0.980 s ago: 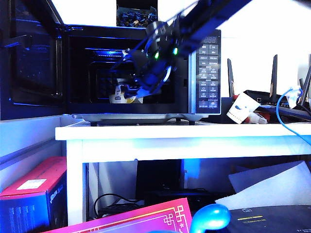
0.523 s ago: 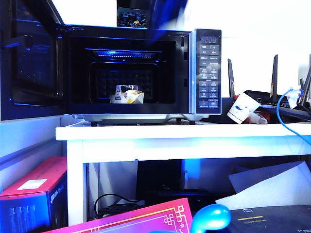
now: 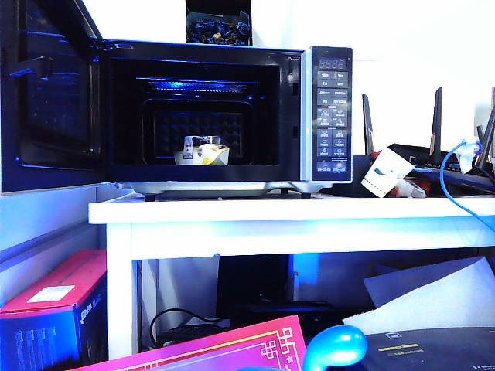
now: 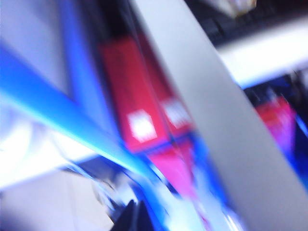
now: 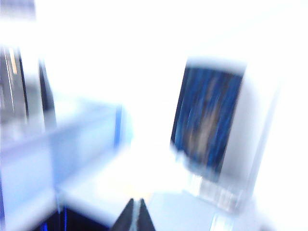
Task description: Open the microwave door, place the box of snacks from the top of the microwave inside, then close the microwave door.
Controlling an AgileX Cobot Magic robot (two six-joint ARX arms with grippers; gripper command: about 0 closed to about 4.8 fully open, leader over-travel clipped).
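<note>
At the far left of the exterior view we see the microwave door [image 3: 48, 100] swung fully open, its glass panel standing out past the left edge of the white tabletop [image 3: 294, 210]. To its right the microwave [image 3: 224, 116] sits with its cavity wide open and unobstructed; the box of snacks [image 3: 203, 152] rests on the cavity floor near the middle, clear of the side walls. On the microwave's top, at upper centre, stands a dark box with blue-wrapped pieces [image 3: 218, 25]. Further right, the button panel [image 3: 331, 112] ends just short of the routers and clutter [image 3: 418, 166]. Neither arm appears in this view. In the blurred left wrist view the left claw [image 4: 136, 216] shows dark tips close together, empty; the right claw [image 5: 136, 216] is likewise pinched closed on nothing.
</note>
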